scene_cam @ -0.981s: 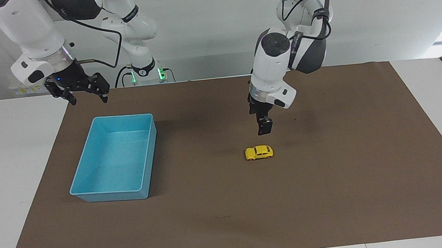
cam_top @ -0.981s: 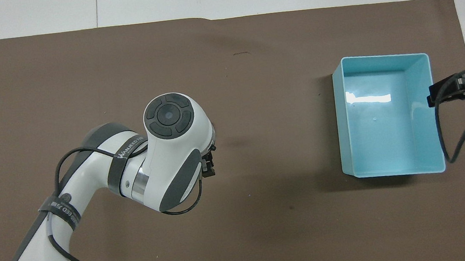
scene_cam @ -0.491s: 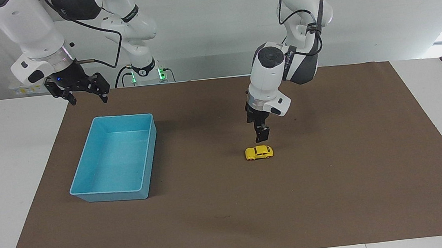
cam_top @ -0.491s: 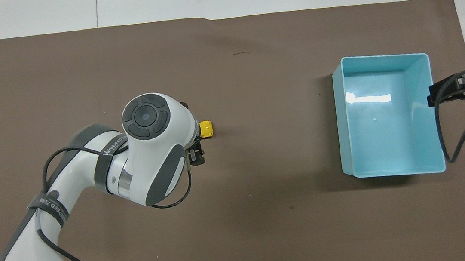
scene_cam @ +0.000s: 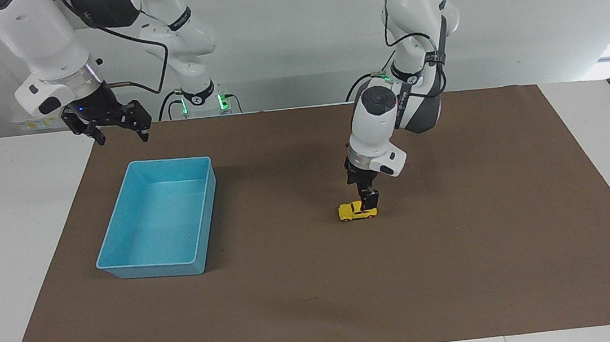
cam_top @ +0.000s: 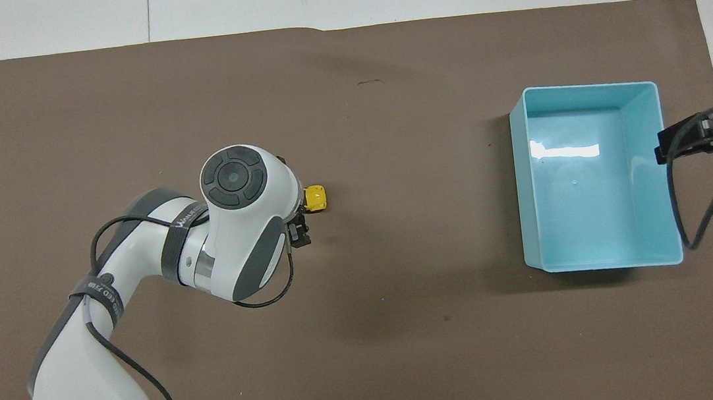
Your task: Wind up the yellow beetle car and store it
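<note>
My left gripper point(scene_cam: 368, 203) is down on the yellow beetle car point(scene_cam: 353, 211) mid-mat, at the blue bin's point(scene_cam: 122, 264) three o'clock; fingers wide open. I should grip squarely across its body. My right gripper point(scene_cam: 118, 128), open, waits.

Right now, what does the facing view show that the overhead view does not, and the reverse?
Only the facing view shows the left end effector down at the yellow beetle car, and the right end effector waiting above the mat, at the robots' end of the blue bin. Only the overhead view shows the left wrist covering most of the car. Both show the brown mat.
</note>
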Available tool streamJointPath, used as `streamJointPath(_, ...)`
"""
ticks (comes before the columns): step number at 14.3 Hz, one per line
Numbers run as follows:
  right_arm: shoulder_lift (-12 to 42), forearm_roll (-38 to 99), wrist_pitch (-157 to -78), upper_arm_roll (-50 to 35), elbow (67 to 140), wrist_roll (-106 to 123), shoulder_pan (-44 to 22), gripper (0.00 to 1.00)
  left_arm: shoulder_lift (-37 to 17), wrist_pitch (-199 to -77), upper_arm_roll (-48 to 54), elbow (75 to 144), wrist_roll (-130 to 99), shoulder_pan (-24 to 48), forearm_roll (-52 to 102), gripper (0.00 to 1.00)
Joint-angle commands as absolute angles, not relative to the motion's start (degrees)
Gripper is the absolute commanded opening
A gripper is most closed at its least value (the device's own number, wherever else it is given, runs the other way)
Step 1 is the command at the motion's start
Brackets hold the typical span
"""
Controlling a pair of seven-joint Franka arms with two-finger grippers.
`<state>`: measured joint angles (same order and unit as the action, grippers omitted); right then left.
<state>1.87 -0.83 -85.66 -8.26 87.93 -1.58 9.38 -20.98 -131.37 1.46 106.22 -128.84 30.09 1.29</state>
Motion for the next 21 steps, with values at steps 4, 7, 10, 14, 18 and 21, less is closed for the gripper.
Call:
streamJointPath(4, 1.76, 0.18, -85.43, -8.70, 88.07, -0.26, 10.28, 1.00, -24.08, -133.77, 1.49, 104.85, -131.83, 30.15, -0.88, 1.00)
streamJointPath(7, 1.76, 0.18, -85.43, -8.70, 88.07, -0.26, 10.28, 1.00, -24.08, -133.86, 1.49, 104.94, -131.66, 30.15, -1.14, 0.35)
streamJointPath(10, 1.76, 0.18, -85.43, -8.79, 88.07, -0.26, 10.28, 1.00, -24.26, -135.17, 1.49, 105.47, -128.68, 29.88, -1.49, 0.00)
streamJointPath(14, 1.76, 0.18, -85.43, -8.79, 88.07, -0.26, 10.28, 1.00, -24.17, -135.35, 1.58, 105.73, -126.12, 29.71, -1.49, 0.00)
streamJointPath(18, 1.76, 0.18, -85.43, -8.79, 88.07, -0.26, 10.28, 1.00, -24.17, -135.26, 1.49, 106.78, -124.46, 26.38, -1.49, 0.00)
streamJointPath(21, 1.76, 0.18, -85.43, -8.70, 88.07, -0.18, 10.28, 1.00, -24.17, -135.26, 1.49, 107.05, -121.31, 22.78, -1.49, 0.00)
